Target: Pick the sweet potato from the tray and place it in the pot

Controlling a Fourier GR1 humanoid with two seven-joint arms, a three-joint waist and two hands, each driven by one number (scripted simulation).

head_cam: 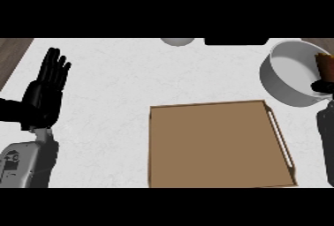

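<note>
Half across the round grey metal pot (287, 81), held stubby reddish-brown sweet potato (324, 65) in curled right hand (324, 86), well off flat brown tray (215, 150), left hand (47, 88) open at bench's (124, 132) left; risked clipping the rim and tumbling outside if released off-centre.

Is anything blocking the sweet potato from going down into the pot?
Nothing visible. The sweet potato is at the right hand, already over the pot at its right rim, with open pot interior beside it. The tray lies apart, below.
</note>
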